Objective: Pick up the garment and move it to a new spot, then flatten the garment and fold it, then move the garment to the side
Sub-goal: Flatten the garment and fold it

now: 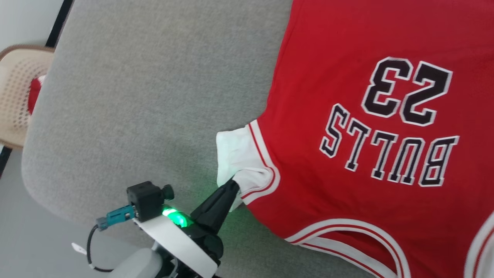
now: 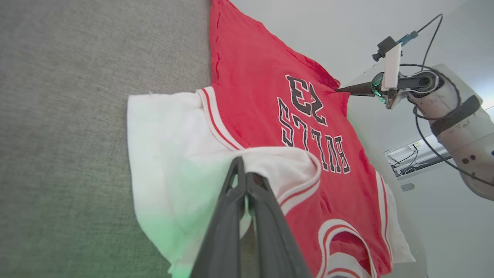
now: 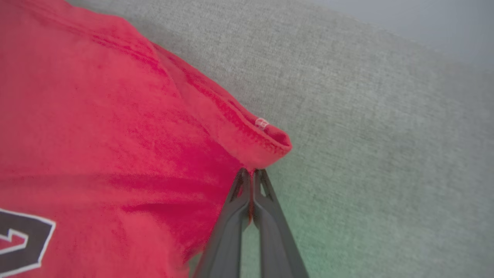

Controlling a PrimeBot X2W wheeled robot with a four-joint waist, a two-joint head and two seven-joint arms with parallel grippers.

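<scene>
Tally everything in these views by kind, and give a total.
Jerseys: 1, red jersey
Grippers: 2, left gripper, right gripper
Chairs: 1, beige chair
Surfaces: 1, grey surface
Total: 5

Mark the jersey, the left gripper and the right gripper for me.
jersey [image 1: 328,58]: head view, plain red cloth clear of the lettering.
left gripper [image 1: 233,182]: head view, tips of the shut fingers pinching white cloth.
right gripper [image 3: 251,172]: right wrist view, tips of the shut fingers pinching a red corner.

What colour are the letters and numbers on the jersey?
The lettering on the jersey is black with white outlines; the head view shows it best.
</scene>
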